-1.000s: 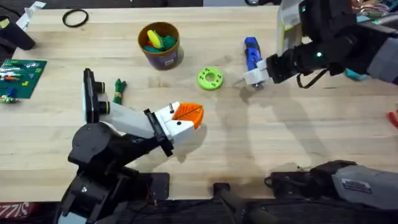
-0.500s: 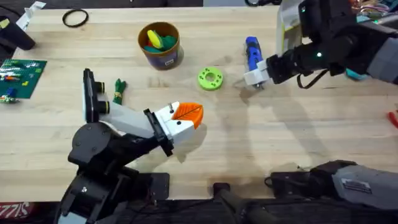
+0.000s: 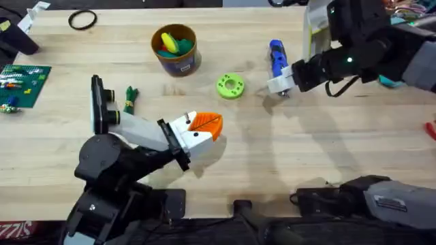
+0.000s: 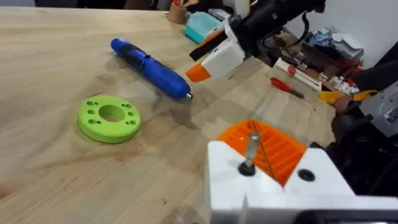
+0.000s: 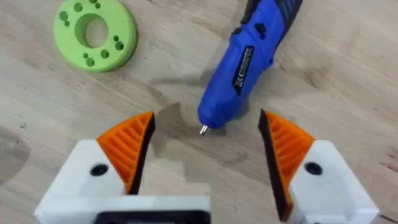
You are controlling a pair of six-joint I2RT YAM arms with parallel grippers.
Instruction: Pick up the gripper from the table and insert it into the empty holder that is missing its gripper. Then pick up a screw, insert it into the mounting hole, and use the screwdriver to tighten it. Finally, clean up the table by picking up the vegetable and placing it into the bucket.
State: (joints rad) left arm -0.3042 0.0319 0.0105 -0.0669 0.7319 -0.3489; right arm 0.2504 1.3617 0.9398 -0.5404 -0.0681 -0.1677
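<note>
Blue screwdriver (image 5: 250, 57), its label too small to read, lies tip-first between the right gripper's (image 5: 205, 149) wide-spread orange pads (image 5: 132, 146). The lime-green ring (image 5: 95, 32) sits beyond one pad. Left gripper (image 3: 208, 124): closed, empty.

The screwdriver's (image 5: 249, 56) handle end runs off the right wrist picture's edge. The bucket's (image 3: 178, 62) contents are too small to identify overhead. The left gripper's (image 3: 204, 126) fingers are closed together. The right gripper's (image 3: 280, 83) fingertips are too small overhead.

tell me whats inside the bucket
The bucket holds toy pieces, yellow and green showing at the top. Anything beneath them is covered, and its wall hides the bottom.
</note>
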